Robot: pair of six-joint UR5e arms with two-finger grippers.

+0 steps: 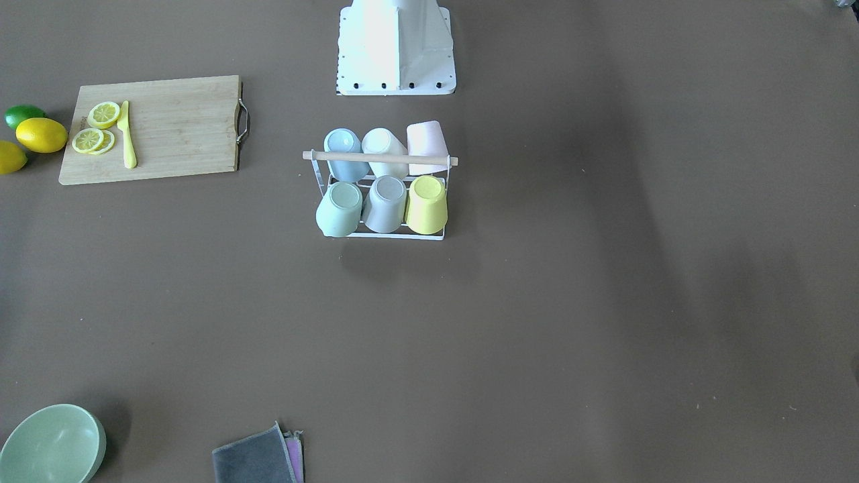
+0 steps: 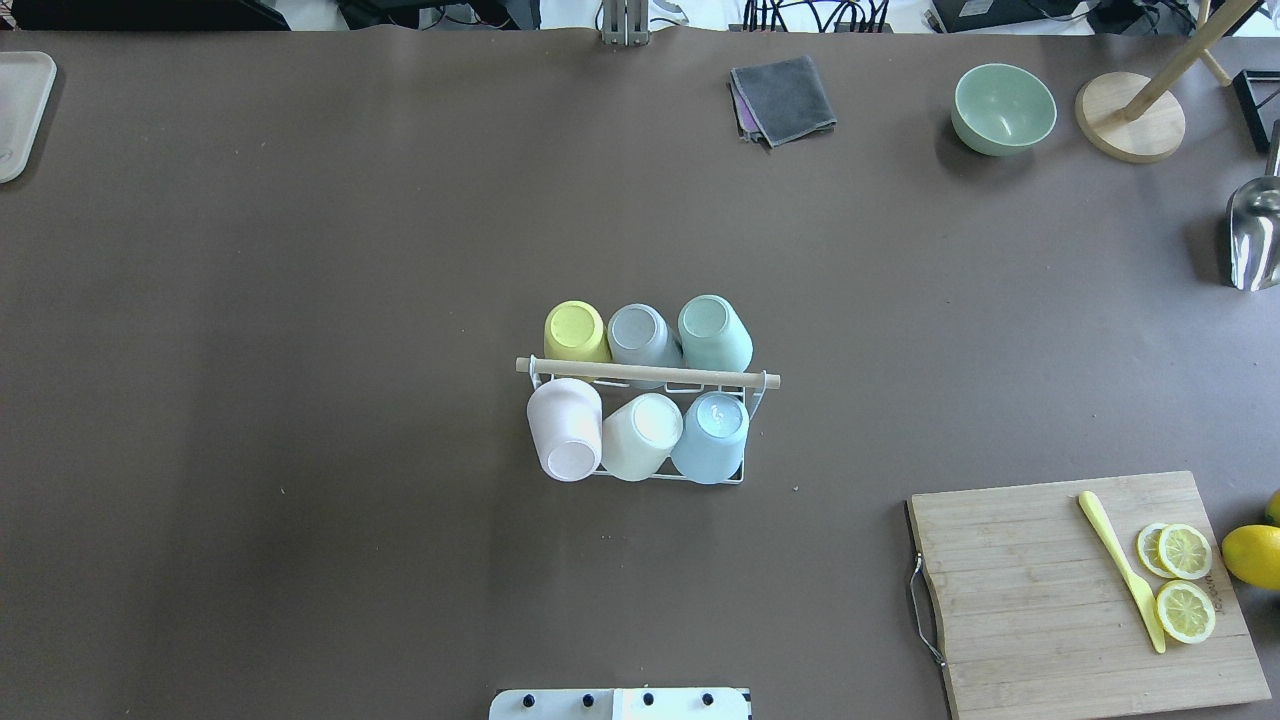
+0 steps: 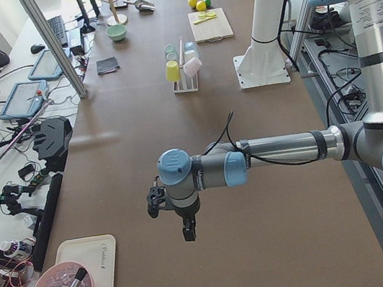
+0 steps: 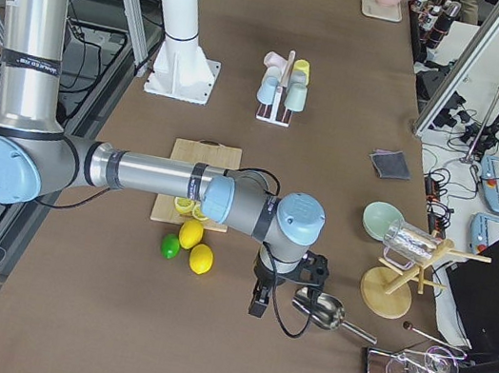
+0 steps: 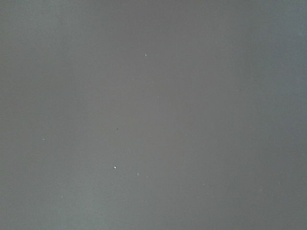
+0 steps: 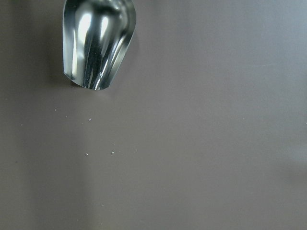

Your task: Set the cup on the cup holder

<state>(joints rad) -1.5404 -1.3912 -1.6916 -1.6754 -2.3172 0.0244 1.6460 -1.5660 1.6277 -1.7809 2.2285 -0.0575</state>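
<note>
Hanging over bare table at opposite ends, my left gripper (image 3: 189, 233) and right gripper (image 4: 255, 303) both lie well apart from the cup holder (image 2: 700, 377). It stands mid-table, its wooden rod running lengthwise toward each arm. Six cups (image 2: 575, 330) sit upturned on it, three a side; I see no loose cup. Only the side views show my grippers, so I cannot tell whether either is open or closed. My right wrist view alone shows a metal scoop (image 6: 98, 43) close below.
</note>
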